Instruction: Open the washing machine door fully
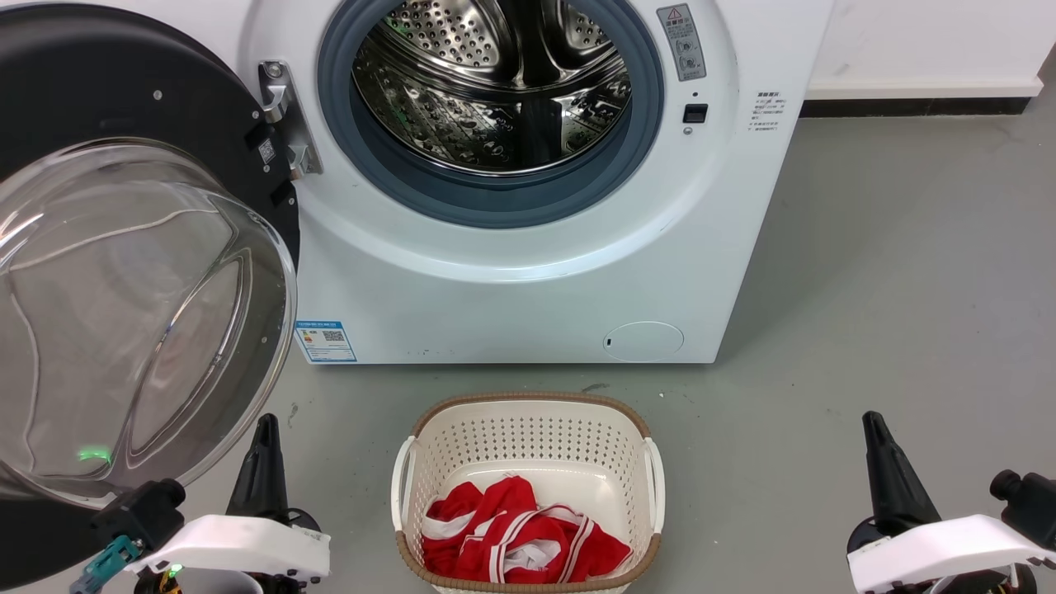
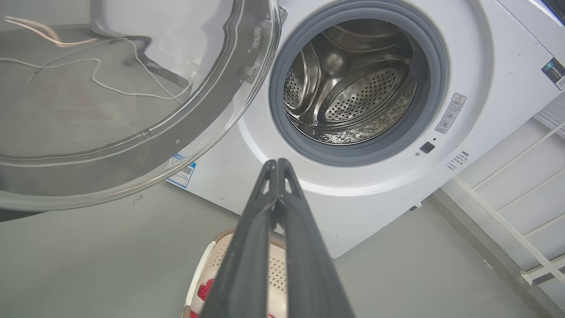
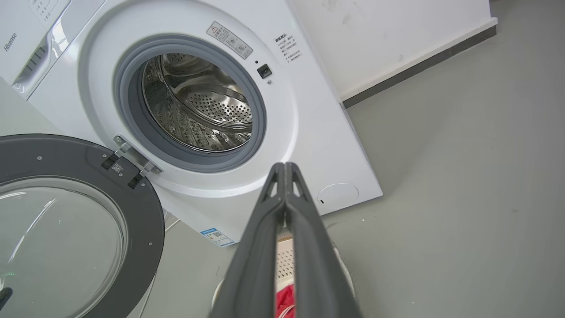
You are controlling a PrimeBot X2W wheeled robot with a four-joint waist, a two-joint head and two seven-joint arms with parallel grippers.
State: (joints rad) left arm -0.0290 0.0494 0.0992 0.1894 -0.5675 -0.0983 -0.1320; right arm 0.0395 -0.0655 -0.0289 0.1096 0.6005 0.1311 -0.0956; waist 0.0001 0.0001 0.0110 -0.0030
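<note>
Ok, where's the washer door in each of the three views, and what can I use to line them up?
Head view: the door takes up the left side, swung open, its glass bowl bulging toward the camera.
Left wrist view: the door spans the upper left, seen through its glass.
Right wrist view: the door sits at the lower left.
Shared landmark: the steel drum, to the right of the door in all three.
</note>
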